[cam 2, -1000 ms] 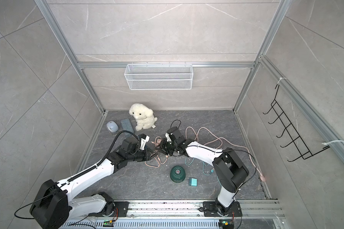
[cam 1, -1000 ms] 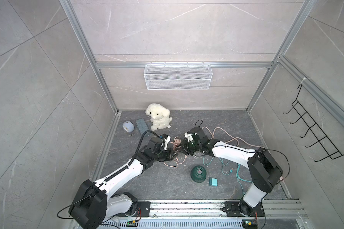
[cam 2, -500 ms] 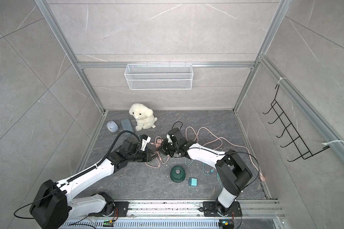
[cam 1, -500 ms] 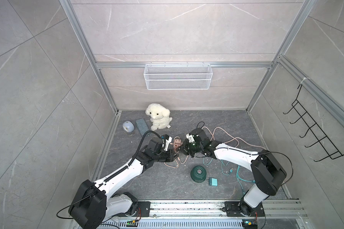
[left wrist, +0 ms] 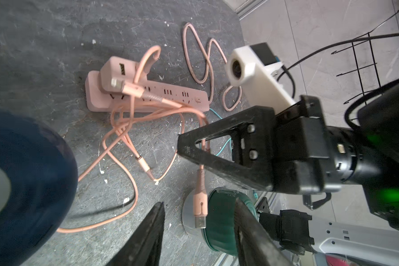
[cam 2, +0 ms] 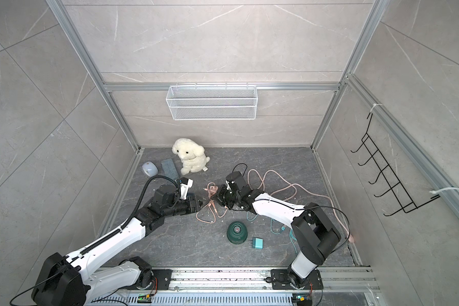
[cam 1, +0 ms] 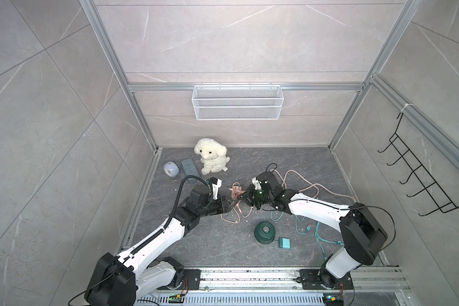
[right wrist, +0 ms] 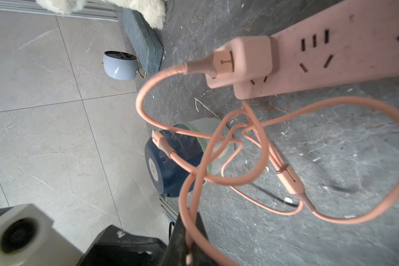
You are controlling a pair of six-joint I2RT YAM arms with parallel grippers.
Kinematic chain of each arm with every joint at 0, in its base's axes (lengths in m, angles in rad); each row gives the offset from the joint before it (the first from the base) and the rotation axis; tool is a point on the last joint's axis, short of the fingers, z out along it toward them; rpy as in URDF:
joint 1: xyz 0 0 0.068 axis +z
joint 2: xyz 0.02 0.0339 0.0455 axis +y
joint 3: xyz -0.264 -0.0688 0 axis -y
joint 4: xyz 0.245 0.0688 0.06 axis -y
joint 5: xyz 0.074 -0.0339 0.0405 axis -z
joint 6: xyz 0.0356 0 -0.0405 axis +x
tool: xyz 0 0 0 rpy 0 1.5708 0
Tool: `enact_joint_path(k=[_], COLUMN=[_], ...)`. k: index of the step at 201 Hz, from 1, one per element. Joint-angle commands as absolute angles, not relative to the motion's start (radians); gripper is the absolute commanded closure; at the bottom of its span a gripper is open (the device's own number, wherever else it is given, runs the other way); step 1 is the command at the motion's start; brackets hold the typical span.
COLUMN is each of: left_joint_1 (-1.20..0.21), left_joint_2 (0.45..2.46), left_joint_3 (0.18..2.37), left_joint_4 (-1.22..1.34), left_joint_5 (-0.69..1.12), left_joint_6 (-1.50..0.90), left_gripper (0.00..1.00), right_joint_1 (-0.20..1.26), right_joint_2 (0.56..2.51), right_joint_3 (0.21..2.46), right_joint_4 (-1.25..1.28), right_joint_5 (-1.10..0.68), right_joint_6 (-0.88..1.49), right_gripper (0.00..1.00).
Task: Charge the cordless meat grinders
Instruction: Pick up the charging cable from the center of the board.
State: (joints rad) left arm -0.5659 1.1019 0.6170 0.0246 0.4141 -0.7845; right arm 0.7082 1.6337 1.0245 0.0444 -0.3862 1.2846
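Pink cable (left wrist: 199, 200) pinched in right end effector (left wrist: 182, 145); left end effector (left wrist: 197, 206) jaws apart, empty

Paired overhead views downward; wrist cameras close over floor (left wrist: 44, 46)

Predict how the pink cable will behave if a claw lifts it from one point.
Probably floppy: the pink cable dangles limply, plug end down, from the shut right claw. Likely light, being a thin strand. It may snag rather than lift free: its loops cross in a tangle, and one end sits in the pink adapter on the power strip.
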Motion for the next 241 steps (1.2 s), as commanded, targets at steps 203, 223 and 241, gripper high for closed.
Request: enact_joint_path(k=[203,223,241], left_joint_1=[-0.565,-0.565,-0.566], left_joint_2=[1.227,1.252,1.267], left_joint_3=[0.471,0.483,0.49], left_joint_4=[0.836,0.86,0.89], left_joint_5=[0.208,0.223,0.237], left_joint_6=[-1.26,-1.267,-1.277], left_gripper=[0.56,0.59,0.62], right_joint_1=[0.714,0.714,0.714], right_joint_2=[1.628,1.622,1.627], right_joint_3=[0.95,0.944,0.943], right_joint_4=[0.548,0.54,0.541], right_joint_5=[-0.16,-0.15,-0.15], right_joint_6=[1.411,1.406,1.405], right_gripper=[1.0,1.0,1.0])
